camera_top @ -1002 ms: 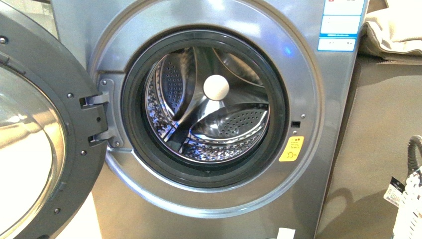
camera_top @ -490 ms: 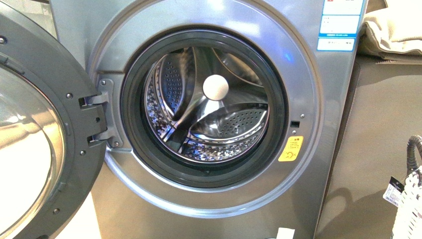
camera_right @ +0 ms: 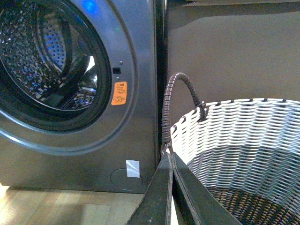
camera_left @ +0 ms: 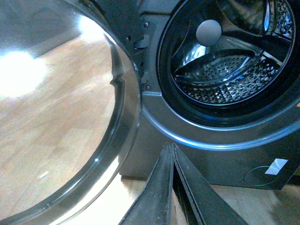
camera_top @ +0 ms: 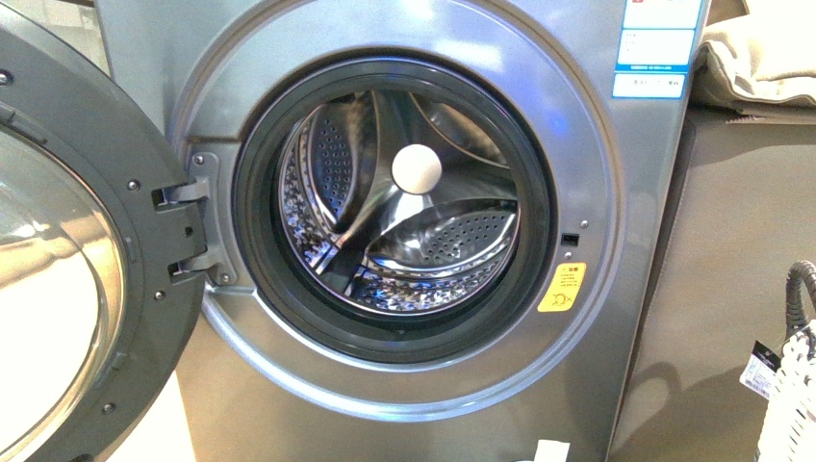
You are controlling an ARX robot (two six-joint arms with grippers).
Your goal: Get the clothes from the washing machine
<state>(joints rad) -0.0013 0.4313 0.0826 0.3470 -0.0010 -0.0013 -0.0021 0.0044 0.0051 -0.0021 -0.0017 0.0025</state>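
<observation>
The grey washing machine [camera_top: 616, 221] fills the front view, its round door [camera_top: 67, 279] swung open to the left. Inside the perforated steel drum [camera_top: 452, 236] only bare metal and a pale round hub [camera_top: 417, 169] show; the clothes are out of view. My left gripper [camera_left: 171, 146] is shut with nothing in it, low in front of the washer's base below the opening [camera_left: 225, 70]. With its tips pressed together and holding nothing, my right gripper [camera_right: 170, 154] hangs shut beside the washer's right front corner [camera_right: 140, 93], just before the basket's handle [camera_right: 180, 82]. Neither gripper shows in the front view.
A grey-and-white woven basket [camera_right: 243, 140] stands on the floor right of the washer, its edge also in the front view as the basket [camera_top: 794, 385]. Beige cloth [camera_top: 760, 58] lies on a brown unit [camera_top: 741, 260] to the right. Wooden floor [camera_right: 61, 206] runs along the machine's base.
</observation>
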